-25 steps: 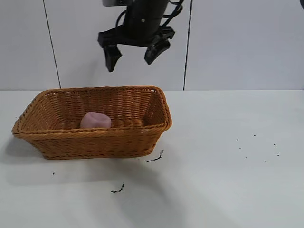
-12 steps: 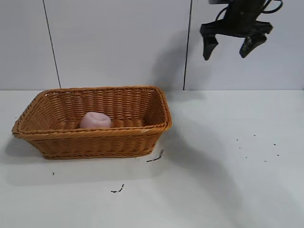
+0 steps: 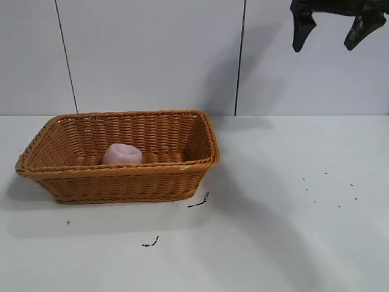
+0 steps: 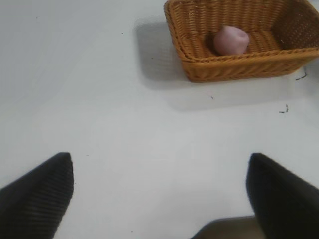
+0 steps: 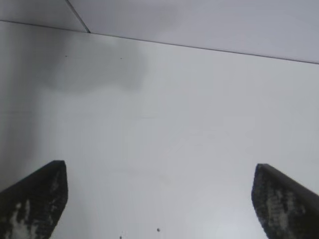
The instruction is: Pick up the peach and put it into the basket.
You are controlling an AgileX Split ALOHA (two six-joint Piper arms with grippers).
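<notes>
The pale pink peach [image 3: 122, 154] lies inside the orange-brown wicker basket [image 3: 121, 182] at the table's left, against its near wall. My right gripper [image 3: 324, 47] hangs high at the upper right, far from the basket, open and empty. In the right wrist view its gripper [image 5: 159, 167] is open over bare table. My left gripper [image 4: 159, 159] is out of the exterior view. In its wrist view it is open and empty over bare table, with the basket [image 4: 239, 67] and the peach [image 4: 230, 40] at a distance.
Small dark crumbs lie on the white table just in front of the basket [image 3: 197, 202], nearer the front edge [image 3: 151, 243], and as scattered specks at the right [image 3: 331, 188]. A panelled white wall stands behind the table.
The right gripper has swung from above the basket to the upper right and risen, staying open and empty. The peach and basket have not moved.
</notes>
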